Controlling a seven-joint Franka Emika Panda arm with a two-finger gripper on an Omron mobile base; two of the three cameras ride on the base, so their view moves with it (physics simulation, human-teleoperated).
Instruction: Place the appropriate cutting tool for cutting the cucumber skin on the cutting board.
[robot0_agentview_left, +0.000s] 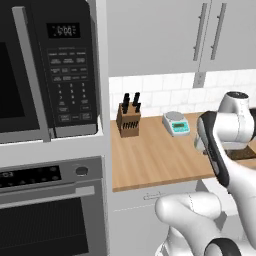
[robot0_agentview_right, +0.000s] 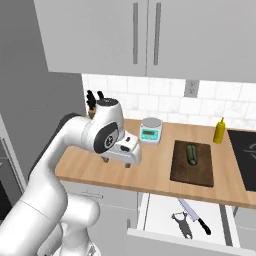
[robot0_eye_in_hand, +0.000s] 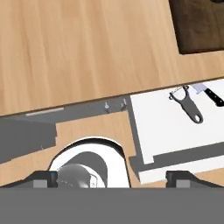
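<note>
The dark green cucumber (robot0_agentview_right: 192, 154) lies on the dark brown cutting board (robot0_agentview_right: 191, 167) at the right of the counter. The board's corner (robot0_eye_in_hand: 199, 26) also shows in the hand view. Below the counter a drawer (robot0_agentview_right: 160, 215) stands open. In it lie a grey peeler (robot0_agentview_right: 183, 223) (robot0_eye_in_hand: 188, 105) and a black-handled knife (robot0_agentview_right: 195, 216) (robot0_eye_in_hand: 211, 94). My gripper (robot0_agentview_right: 116, 162) hangs open just in front of the counter's front edge, left of the board, with nothing between its fingers. It is well apart from the drawer's tools.
A kitchen scale (robot0_agentview_right: 151, 130) and a knife block (robot0_agentview_left: 128, 120) stand at the back of the counter. A yellow squeeze bottle (robot0_agentview_right: 219, 131) stands beside the black cooktop (robot0_agentview_right: 245, 150). A microwave (robot0_agentview_left: 50, 70) and an oven (robot0_agentview_left: 50, 210) fill the left.
</note>
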